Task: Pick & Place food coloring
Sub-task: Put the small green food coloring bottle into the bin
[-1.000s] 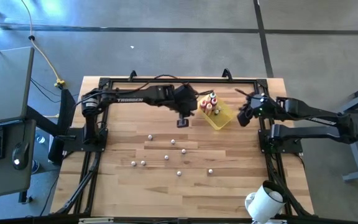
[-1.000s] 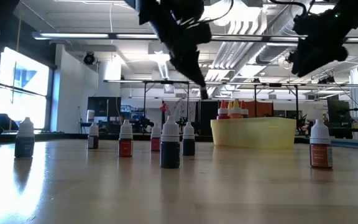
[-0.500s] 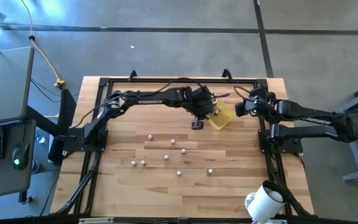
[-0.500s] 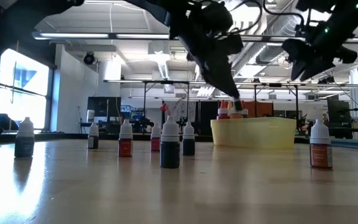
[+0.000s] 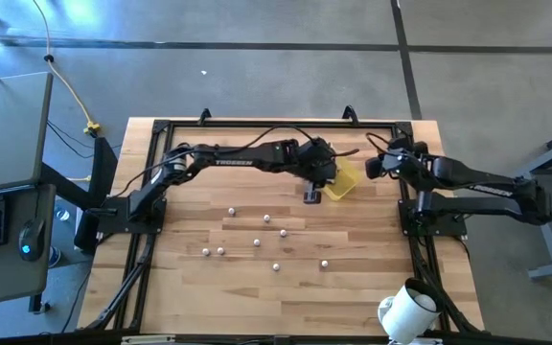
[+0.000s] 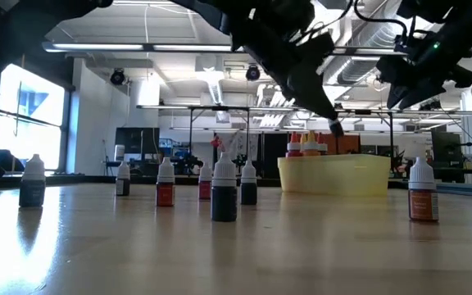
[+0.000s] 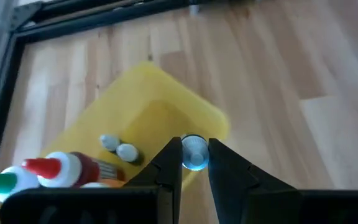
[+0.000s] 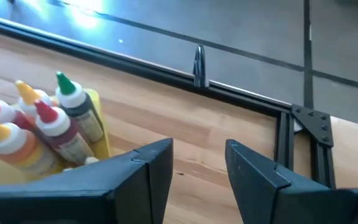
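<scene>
Several tiny food coloring bottles stand upright on their bases on the wood table (image 5: 257, 243) (image 6: 224, 190). More sit in the yellow tray (image 5: 343, 179) (image 6: 334, 174) (image 7: 160, 118), red and green caps (image 7: 39, 167) among them. My left gripper (image 5: 312, 195) (image 6: 334, 128) (image 7: 195, 163) hovers over the tray's edge, shut on one small bottle (image 7: 194, 151). My right gripper (image 5: 377, 165) (image 6: 404, 78) (image 8: 199, 163) waits open, raised just right of the tray, with the tray's capped bottles (image 8: 67, 93) ahead of it. My left gripper pinches a tiny bottle between its two fingertips (image 7: 169, 158), the bottle's round whitish end (image 7: 194, 151) facing the wrist camera. The fingers slant down toward the table's right. The bottle is lifted clear, above the tray's edge.
A black metal frame (image 5: 276, 123) runs round the table's edges. A white cylindrical object (image 5: 405, 311) sits at the near right corner. One lone bottle (image 6: 423, 190) (image 5: 324, 263) stands nearer than the tray. Bare wood lies between the scattered bottles and the tray.
My left gripper has travelled toward the table's right with the bottle pinched, from left of the tray to over its edge, its arm stretching out. My right gripper has drawn slightly toward the far edge, staying open.
</scene>
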Action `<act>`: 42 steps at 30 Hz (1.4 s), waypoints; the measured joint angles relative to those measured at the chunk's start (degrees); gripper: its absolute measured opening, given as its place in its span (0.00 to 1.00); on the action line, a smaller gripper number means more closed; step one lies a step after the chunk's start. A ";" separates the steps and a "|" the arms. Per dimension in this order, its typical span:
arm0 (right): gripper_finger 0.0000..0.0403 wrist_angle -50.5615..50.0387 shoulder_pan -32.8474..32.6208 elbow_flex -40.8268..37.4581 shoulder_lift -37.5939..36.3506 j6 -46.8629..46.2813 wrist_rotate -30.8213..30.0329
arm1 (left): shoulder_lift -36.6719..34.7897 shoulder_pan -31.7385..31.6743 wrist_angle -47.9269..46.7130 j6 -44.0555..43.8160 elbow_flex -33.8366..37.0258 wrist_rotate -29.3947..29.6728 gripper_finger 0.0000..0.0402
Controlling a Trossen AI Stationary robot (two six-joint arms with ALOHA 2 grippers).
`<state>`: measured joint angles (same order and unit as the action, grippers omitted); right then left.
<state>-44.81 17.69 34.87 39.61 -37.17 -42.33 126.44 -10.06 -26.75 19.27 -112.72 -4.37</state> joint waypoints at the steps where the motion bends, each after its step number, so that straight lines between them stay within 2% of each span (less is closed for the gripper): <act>1: 0.35 0.12 0.00 0.00 -0.26 0.00 0.02 | 0.73 -0.04 0.80 -0.02 -0.10 0.35 0.14; 20: 0.35 2.39 0.00 -0.15 0.88 -1.05 3.89 | 4.08 -1.29 1.15 -1.69 0.10 4.66 0.14; 31: 0.35 2.68 0.02 -0.15 0.88 0.15 3.92 | 5.74 -2.85 -0.27 -3.04 0.19 0.35 0.14; 42: 0.35 2.70 0.02 -0.15 0.88 0.17 3.94 | 7.25 -2.74 0.10 -1.15 -0.12 -0.86 0.14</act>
<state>-42.11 17.72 34.72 40.49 -36.99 -38.39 133.69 -12.80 -26.65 18.12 -112.84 -5.22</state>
